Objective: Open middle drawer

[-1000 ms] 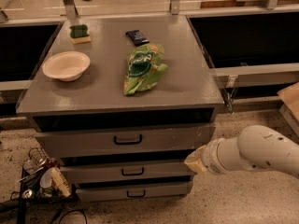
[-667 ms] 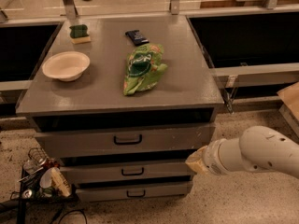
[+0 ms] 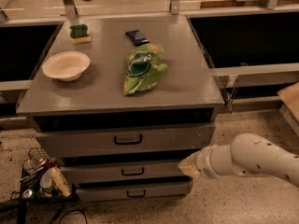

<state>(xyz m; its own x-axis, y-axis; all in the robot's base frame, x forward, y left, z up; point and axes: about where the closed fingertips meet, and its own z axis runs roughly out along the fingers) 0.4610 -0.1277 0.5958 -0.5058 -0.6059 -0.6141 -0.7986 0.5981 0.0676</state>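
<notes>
The middle drawer (image 3: 93, 173) is the medium-height grey front under the taller top drawer (image 3: 70, 143). It has a small black loop handle (image 3: 132, 171), and none of its inside shows. My gripper (image 3: 188, 166) is the pale tip of the white arm (image 3: 252, 160), which reaches in from the right. It is level with the middle drawer front at its right end, well to the right of the handle.
The narrow bottom drawer (image 3: 103, 192) is below. On the grey cabinet top (image 3: 107, 85) lie a white bowl (image 3: 66, 65), a green chip bag (image 3: 144, 68), a dark packet (image 3: 137, 37) and a green sponge (image 3: 80, 33). A wire basket of clutter (image 3: 41, 178) stands on the floor at left.
My gripper has dipped slightly lower and to the left at the right end of the drawers. The drawers and the things on top have not moved.
</notes>
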